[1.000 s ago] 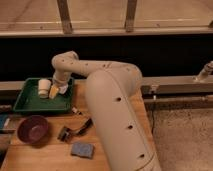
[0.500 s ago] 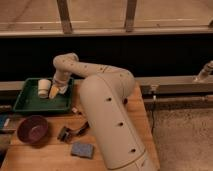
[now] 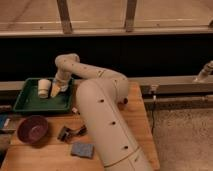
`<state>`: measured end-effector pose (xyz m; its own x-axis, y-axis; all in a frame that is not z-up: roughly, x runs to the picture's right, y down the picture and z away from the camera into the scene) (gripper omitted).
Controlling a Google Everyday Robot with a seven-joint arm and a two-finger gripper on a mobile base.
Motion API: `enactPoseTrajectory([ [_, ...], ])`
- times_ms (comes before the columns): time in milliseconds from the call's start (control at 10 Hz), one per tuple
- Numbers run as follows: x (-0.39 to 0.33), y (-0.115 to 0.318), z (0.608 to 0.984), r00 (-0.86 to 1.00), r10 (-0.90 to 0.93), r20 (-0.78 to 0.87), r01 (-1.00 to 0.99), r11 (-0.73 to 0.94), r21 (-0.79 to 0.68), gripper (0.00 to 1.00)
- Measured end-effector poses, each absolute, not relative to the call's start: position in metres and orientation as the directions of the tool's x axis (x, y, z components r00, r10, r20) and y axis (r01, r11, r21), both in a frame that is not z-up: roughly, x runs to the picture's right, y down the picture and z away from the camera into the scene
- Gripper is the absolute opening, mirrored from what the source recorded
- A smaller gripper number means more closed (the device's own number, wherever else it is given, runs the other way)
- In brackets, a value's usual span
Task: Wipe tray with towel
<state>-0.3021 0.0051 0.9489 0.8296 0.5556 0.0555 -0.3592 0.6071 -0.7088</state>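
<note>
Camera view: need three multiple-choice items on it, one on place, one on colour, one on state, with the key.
1. The gripper is:
A. low over the tray, beside the cup
B. over the bowl
C. over the sponge

2. The bowl is:
A. green
B. purple
C. white

3. The sponge is:
A. held in the gripper
B. standing on edge in the tray
C. lying flat on the table

Key:
1 A: the arm reaches left and the gripper ends inside the tray's rim, at the towel next to the cup.
2 B: the round bowl in front of the tray is dark purple; the tray is the green one.
3 C: the sponge lies flat near the table's front edge, far from the gripper.
</note>
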Motion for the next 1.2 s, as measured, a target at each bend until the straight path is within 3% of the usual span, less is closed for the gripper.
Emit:
enactPoseTrajectory([
  [100,-0.301,0.007,0.954,0.829,0.556,0.052,-0.362,0.606,-0.709,0.71],
  [800,-0.296,0.003,0.95,0.823,0.563,0.071,-0.366,0.622,-0.692,0.02],
  [1200,-0.293,-0.012,0.908,0.847,0.524,0.094,-0.332,0.659,-0.675,0.0],
])
